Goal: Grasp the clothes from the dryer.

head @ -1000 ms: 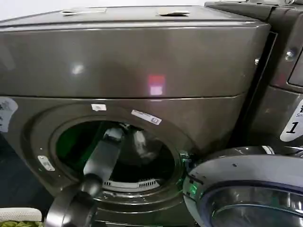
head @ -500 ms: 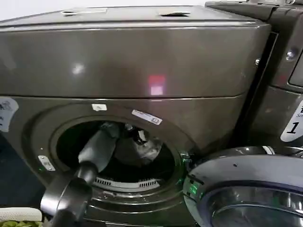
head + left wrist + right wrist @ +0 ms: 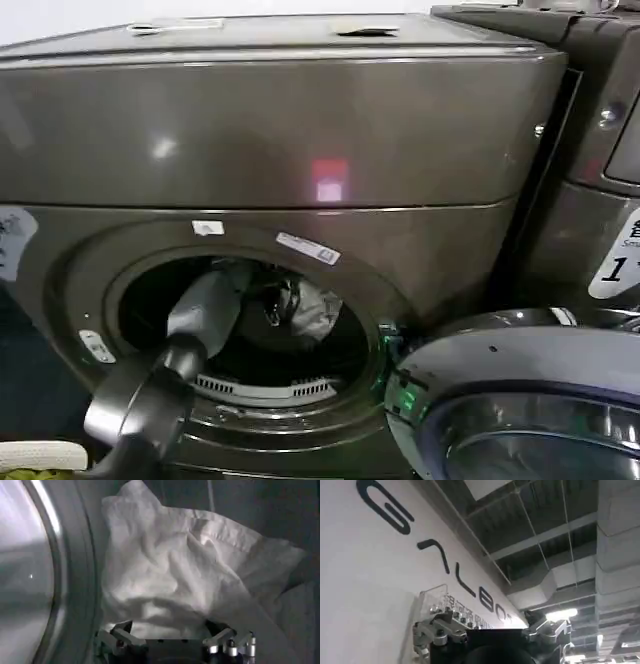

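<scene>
I had the left gripper [image 3: 272, 300] inside the dryer [image 3: 280, 180], through its round porthole, open at the clothes [image 3: 185, 575], which hung bunched in the drum. My right gripper [image 3: 490, 636] pointed at the ceiling, its jaws apart.

A large bronze-grey metal front-loading dryer [image 3: 300, 200] stands with its round porthole open, its door swung aside, and a small pink-red light glowing on the front panel. Inside the dark drum, a soft white-to-pale-grey crumpled fabric bundle of clothes [image 3: 312, 308] sits raised in the upper middle of the opening. From the left wrist view, the wrinkled fabric [image 3: 190, 575] rests against the drum's inner wall.
</scene>
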Robot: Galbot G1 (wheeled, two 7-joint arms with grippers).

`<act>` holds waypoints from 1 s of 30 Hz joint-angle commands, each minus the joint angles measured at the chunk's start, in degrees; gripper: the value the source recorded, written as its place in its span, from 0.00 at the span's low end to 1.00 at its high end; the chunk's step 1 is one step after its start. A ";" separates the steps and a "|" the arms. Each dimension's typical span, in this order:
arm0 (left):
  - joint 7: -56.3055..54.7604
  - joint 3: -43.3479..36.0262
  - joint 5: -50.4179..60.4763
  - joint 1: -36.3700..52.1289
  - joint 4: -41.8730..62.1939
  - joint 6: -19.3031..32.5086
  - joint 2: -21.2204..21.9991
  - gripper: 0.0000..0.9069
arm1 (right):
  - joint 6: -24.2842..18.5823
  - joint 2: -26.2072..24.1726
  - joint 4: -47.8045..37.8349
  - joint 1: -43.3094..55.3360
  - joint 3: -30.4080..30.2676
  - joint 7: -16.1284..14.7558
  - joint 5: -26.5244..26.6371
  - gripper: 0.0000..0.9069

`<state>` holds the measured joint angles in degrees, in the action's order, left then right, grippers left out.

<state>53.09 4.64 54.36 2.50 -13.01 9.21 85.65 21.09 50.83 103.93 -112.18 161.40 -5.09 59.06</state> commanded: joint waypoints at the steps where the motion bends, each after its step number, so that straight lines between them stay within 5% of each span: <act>1: 0.60 -1.50 0.03 -0.21 1.23 -0.12 -0.01 0.00 | -0.05 -0.01 0.01 0.20 -0.16 0.03 -0.04 1.00; 10: -3.27 0.64 -5.20 -0.55 -0.80 0.01 -0.39 0.00 | -0.12 0.16 0.49 1.27 -1.35 0.13 -0.19 1.00; 19: -17.37 7.85 -21.86 -5.53 -11.41 -5.77 0.28 0.00 | -0.09 0.15 0.61 2.37 -2.27 0.45 -0.27 1.00; 30: -33.20 16.74 -34.08 -14.00 -23.27 -2.56 0.61 0.00 | -0.71 0.11 0.80 3.62 -3.53 0.25 -0.76 1.00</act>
<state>34.75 14.66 34.93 -5.18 -25.37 5.79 86.23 20.46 51.03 104.58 -108.96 158.28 -4.77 58.40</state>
